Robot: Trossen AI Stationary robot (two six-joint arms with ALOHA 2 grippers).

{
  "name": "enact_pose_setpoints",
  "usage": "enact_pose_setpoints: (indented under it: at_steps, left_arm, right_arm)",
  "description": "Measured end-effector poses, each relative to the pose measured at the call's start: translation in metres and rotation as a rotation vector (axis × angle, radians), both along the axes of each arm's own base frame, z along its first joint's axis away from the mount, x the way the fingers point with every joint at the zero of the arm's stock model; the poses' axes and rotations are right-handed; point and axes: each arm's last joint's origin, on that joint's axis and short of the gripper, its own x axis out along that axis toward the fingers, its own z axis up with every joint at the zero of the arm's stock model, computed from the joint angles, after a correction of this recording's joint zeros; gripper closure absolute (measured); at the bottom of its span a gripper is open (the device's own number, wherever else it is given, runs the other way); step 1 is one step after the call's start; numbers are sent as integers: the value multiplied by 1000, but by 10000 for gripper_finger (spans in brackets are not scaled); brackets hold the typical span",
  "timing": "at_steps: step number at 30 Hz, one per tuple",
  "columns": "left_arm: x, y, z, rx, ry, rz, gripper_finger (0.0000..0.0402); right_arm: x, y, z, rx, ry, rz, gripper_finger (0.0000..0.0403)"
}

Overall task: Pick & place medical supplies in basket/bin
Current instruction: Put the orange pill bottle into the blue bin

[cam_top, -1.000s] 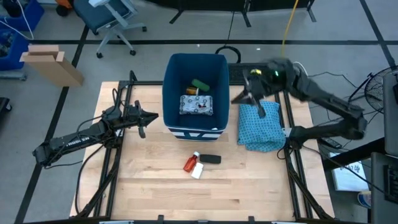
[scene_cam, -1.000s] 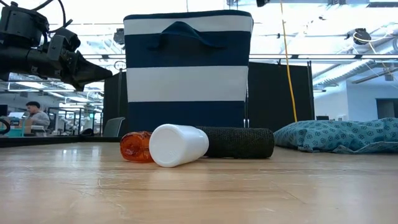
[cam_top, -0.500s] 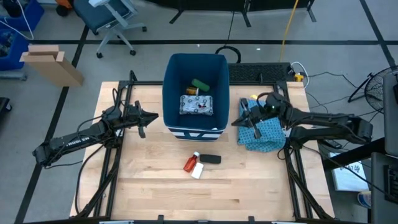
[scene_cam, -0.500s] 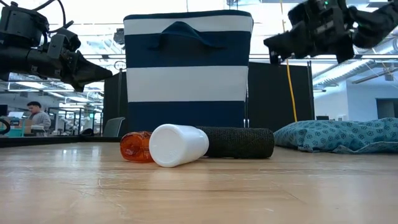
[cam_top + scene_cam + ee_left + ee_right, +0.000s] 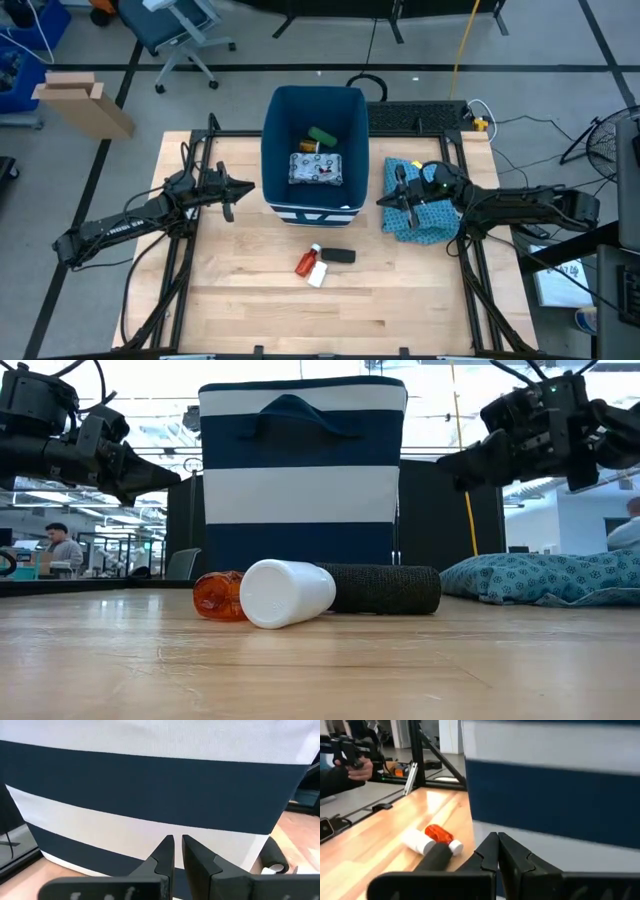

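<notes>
High view: 3 supplies [image 5: 316,158] binned, maybe.

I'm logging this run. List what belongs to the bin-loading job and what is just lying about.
Job:
bin
flat white packet, green oblong, small orange item, all inside the bin
red bottle and black roll, on the table
right gripper, left gripper

Lying about:
blue patterned cloth
cardboard box

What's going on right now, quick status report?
Both grippers shut, empty: left gripper beside the bin, right gripper above the cloth. Red bottle, black roll on the table, nothing blocking.
</notes>
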Motion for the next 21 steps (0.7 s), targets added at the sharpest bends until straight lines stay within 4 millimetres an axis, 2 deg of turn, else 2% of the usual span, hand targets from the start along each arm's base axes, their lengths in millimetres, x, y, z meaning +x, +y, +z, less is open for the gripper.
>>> enact_pose_setpoints:
  at_steps: [4,6,9,13,18,21]
  left_arm:
    - [0,0,3,38,-19,-2,366]
    - [1,-1,11,46,-71,-9,366]
    - [2,-6,43,40,-126,-51,367]
    - [1,-18,90,21,-51,-52,367]
    - [12,-38,134,16,75,-67,367]
    - [27,-53,150,49,154,-76,367]
  right_arm:
    - [-1,0,-3,-29,2,2,403]
    - [-1,0,-2,-40,-3,2,403]
    - [-1,0,-2,-41,-3,2,403]
    - [-1,0,-3,-41,-2,2,403]
    - [-1,0,-2,-43,-8,2,403]
    - [-1,0,0,-52,-25,1,403]
